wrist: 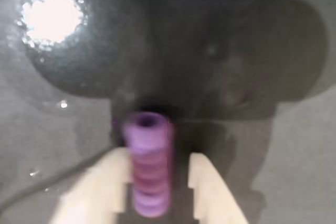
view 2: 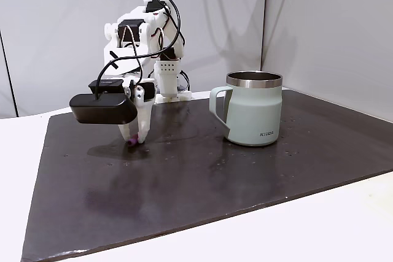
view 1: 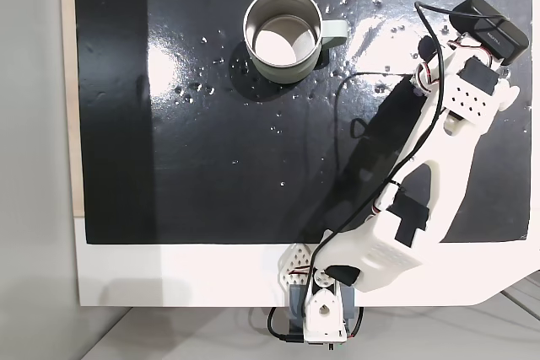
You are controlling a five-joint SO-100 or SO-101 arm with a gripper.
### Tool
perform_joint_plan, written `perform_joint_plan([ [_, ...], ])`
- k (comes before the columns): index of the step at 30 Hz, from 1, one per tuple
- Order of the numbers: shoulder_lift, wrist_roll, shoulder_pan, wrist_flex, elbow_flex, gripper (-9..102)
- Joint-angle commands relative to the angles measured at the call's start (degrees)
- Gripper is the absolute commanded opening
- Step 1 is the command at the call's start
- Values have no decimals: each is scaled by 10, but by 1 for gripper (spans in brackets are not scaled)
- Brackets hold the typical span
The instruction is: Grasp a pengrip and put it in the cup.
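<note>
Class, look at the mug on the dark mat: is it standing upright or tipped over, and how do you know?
Upright. The mug stands on its base with the steel rim level on top; from above its round opening faces straight up, with the handle out to the side.

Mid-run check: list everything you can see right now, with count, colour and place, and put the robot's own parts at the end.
pengrip: one, purple, ribbed; on the mat between the gripper fingers, which have a gap on one side in the wrist view.
cup: one, pale grey-green with a metal rim, upright on the mat, handle pointing toward the arm's side in a fixed view; inside looks empty.
mat: one, black, glossy, covering most of the table.
table: one, white, showing around the mat.
arm: one, white with black cables, reaching from the table edge.
camera: one, black, on the wrist.
gripper: one, white, down at the mat around the pengrip.
</note>
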Motion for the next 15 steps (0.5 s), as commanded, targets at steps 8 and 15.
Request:
perform_joint_plan([
  [8,-4,0,-10,-17,-29,1],
  [15,49,74,-24,66,-107,0],
])
